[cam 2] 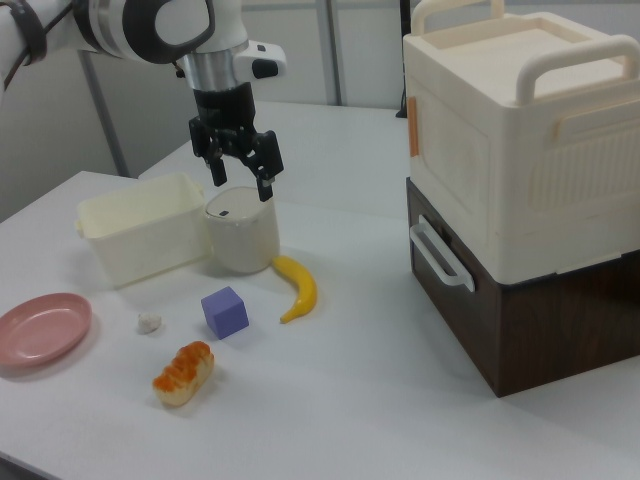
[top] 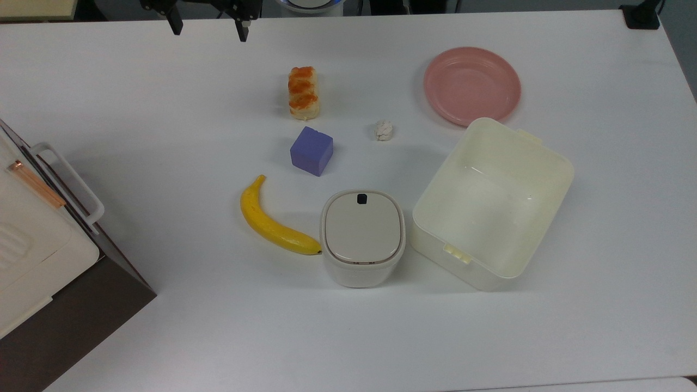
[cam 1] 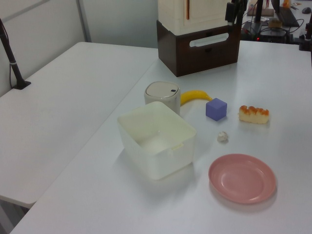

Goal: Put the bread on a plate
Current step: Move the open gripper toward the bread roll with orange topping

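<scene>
The bread [top: 303,92], a golden-topped oblong bun, lies on the white table toward the far side, just beyond a purple cube [top: 311,151]. It also lies near the front in the right view, bread [cam 2: 183,372]. The pink plate [top: 471,84] rests bare to the top view's right of the bread, plate [cam 1: 242,178], plate [cam 2: 40,328]. My gripper [top: 208,27] hangs open and holds nothing, at the top view's upper edge, up and left of the bread. In the right view the gripper [cam 2: 241,178] is well above the table.
A small white lumpy ball [top: 384,130] lies between the bread and the plate. A banana [top: 272,220], a lidded white container [top: 362,237] and a cream tub [top: 544,149] sit nearer the front. A large cream-and-brown box [cam 2: 520,180] stands at the top view's left edge.
</scene>
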Available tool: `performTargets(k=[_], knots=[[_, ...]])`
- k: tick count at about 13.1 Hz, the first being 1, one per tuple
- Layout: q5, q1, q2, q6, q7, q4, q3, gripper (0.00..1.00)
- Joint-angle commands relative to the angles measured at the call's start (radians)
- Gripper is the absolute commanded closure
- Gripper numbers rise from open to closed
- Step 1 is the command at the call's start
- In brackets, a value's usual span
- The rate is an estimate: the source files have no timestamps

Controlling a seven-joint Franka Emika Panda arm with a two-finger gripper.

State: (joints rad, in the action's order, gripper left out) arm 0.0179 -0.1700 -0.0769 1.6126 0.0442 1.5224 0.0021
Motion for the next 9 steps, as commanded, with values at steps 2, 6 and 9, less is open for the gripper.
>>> performTargets(k=[2, 6, 9], knots=[[0.007, 0.011, 0.009, -0.031, 0.049, -0.002, -0.008, 0.00], [0.022, 0.018, 0.022, -0.036, 0.042, -0.050, 0.005, 0.00], [0.014, 0.072, 0.003, -0.040, 0.045, -0.048, 0.010, 0.00]])
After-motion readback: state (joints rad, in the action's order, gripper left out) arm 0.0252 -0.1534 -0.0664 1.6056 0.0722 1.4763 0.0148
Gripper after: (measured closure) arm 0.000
